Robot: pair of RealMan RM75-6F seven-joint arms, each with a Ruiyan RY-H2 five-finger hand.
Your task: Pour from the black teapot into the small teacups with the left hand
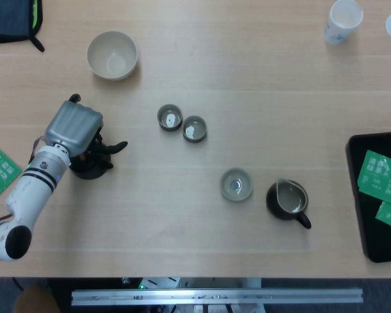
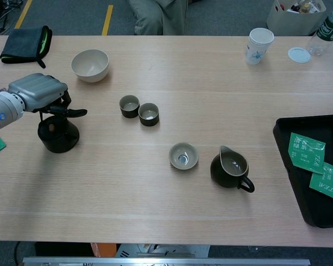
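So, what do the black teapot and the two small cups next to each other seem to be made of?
Black teapot: probably glazed ceramic or dark stoneware; it is a solid dark body with a dull sheen, and the left hand covers its top. Two small cups: probably ceramic as well; they have thick dark walls and a lighter grey-green, slightly shiny inside. Metal or plastic cannot be ruled out from these views.
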